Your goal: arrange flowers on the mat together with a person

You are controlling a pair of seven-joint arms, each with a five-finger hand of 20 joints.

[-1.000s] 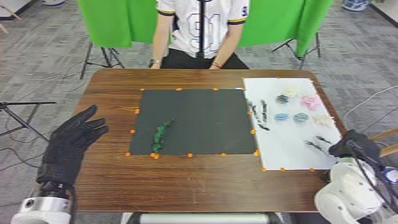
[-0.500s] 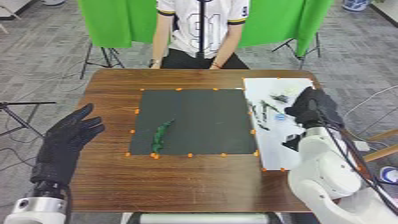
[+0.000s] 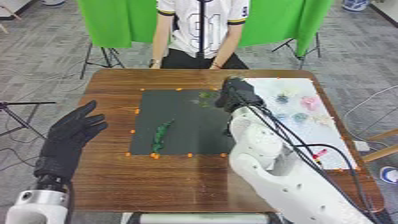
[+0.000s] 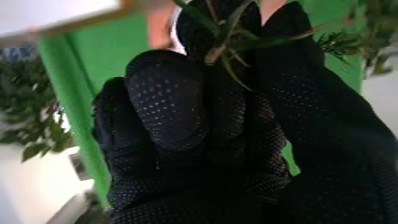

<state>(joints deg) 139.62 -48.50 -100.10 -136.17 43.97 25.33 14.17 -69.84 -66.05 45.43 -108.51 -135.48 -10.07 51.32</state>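
One brown table (image 3: 160,187) bore the whole lot. One dark mat (image 3: 195,132) lay at its middle; one white mat (image 3: 275,86) lay at its right. One left hand (image 3: 73,134), released, was beside the dark mat. One right hand (image 3: 238,95) was over that mat's far right corner, pinching a green sprig (image 3: 205,98). One long leafy stem (image 3: 160,136) lay on the dark mat's left part; one pink flower (image 3: 310,102), on the white mat.
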